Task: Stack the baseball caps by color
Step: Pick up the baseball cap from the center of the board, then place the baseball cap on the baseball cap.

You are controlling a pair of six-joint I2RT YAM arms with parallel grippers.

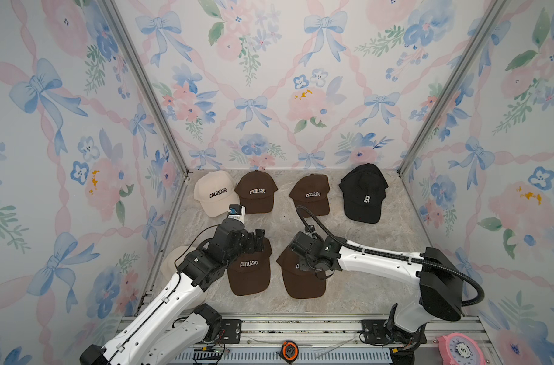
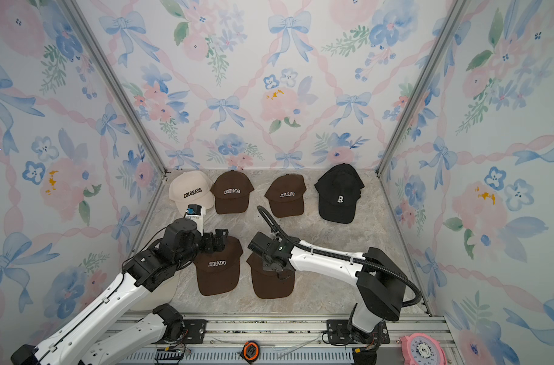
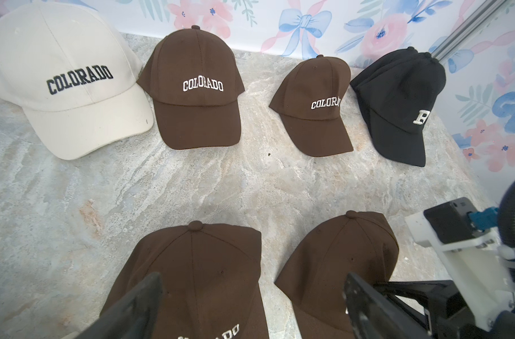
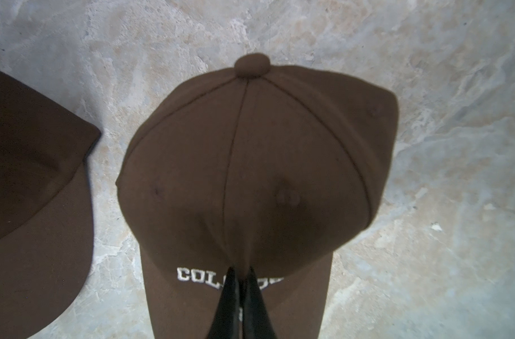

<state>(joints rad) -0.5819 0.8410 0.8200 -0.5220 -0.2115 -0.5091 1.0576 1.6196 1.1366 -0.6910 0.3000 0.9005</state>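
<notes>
While the left hand (image 3: 250, 283) hovers spread wide above the near left brown cap (image 1: 249, 275), the right hand (image 4: 241, 272) is pressed together, pinching a fold of crown fabric at the lettering of the near right brown cap (image 4: 250, 164). This cap lies on the counter (image 1: 364, 252) just beside its twin. To do this well, the lift should likely go straight up until the brim clears, then across, lowering crown over crown with brims aligned. The thin fabric may slip.
</notes>
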